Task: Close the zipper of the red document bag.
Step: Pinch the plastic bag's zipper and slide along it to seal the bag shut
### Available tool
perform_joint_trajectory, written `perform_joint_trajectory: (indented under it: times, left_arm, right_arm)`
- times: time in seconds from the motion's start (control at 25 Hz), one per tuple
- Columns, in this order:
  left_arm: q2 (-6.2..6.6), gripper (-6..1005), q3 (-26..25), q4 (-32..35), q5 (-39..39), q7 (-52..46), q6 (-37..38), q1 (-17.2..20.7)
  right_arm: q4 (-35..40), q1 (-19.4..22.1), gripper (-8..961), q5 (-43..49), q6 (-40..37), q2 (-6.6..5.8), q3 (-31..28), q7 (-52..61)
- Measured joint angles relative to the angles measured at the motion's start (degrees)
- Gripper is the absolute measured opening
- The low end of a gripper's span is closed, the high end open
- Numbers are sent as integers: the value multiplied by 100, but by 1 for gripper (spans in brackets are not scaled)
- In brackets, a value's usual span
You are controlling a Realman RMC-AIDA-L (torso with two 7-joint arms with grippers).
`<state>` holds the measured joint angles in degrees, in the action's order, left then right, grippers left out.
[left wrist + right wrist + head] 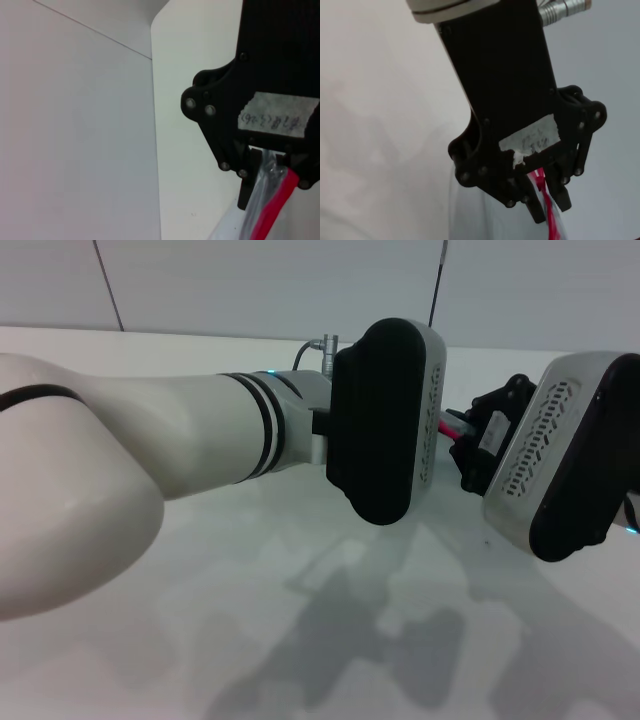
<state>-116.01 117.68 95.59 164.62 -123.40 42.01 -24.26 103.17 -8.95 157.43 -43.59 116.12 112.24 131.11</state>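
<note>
Nearest, the left gripper (545, 200) pinches the zipper (547, 210) of the red document bag (485, 220), held above mid-table (200, 620); beyond, the right gripper (267, 172) clamps that red edge too, the limp, slippery film being best gripped along this stiffer strip.

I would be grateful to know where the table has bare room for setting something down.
The table is bare in front, below the left arm. It is crowded at the back right, where the left gripper and right gripper both clamp the red zipper of the document bag.
</note>
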Motion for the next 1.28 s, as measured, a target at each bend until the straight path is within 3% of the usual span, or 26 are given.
perform_joint_trajectory:
  times: [0.6, 1.28]
  left_arm:
    - [-1, 84, 2, 22, -1, 0, -135, 22]
    - [-6, 77, -3, 40, -1, 6, -144, 79]
  right_arm:
    - [-107, -22, 47, -14, 5, 1, -64, -15]
    - [-214, -37, 46, -3, 7, -1, -140, -15]
